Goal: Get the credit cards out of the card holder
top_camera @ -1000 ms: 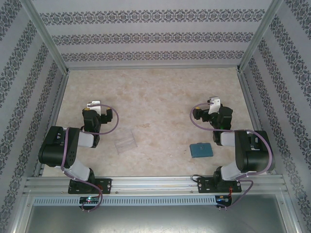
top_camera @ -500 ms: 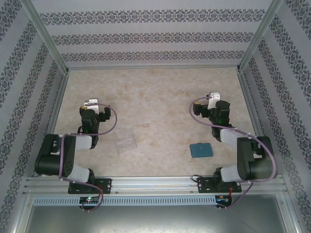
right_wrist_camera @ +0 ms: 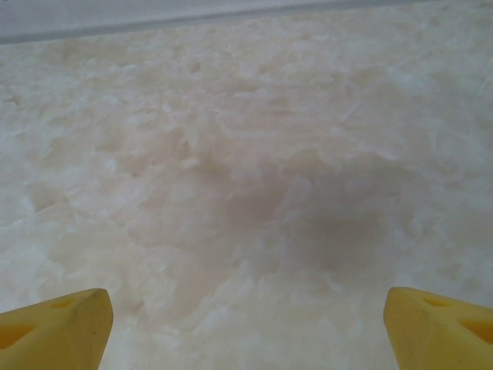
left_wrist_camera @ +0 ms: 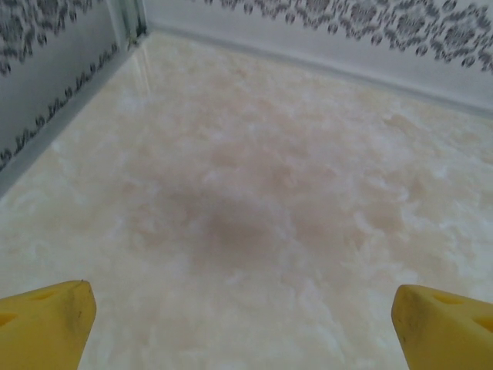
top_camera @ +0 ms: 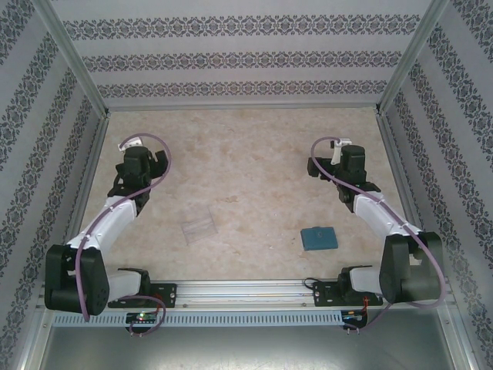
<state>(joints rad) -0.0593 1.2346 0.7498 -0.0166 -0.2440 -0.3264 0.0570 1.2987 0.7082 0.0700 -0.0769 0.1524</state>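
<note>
You cannot see inside the closed card holder (top_camera: 318, 238), lying on the desk (top_camera: 246, 154) well apart from your released, empty right gripper (right_wrist_camera: 246, 304) and left gripper (left_wrist_camera: 243, 301).

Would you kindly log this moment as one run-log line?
left gripper open, empty | right gripper open, empty | card holder on table, untouched | clear tray left of it

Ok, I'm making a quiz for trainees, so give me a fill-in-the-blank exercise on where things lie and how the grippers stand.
The card holder lies on the ____ half of the table.
The clear tray lies on the card holder's ____ side.
The left gripper and the right gripper both stand ____, holding nothing.
Missing: right; left; open.
</note>
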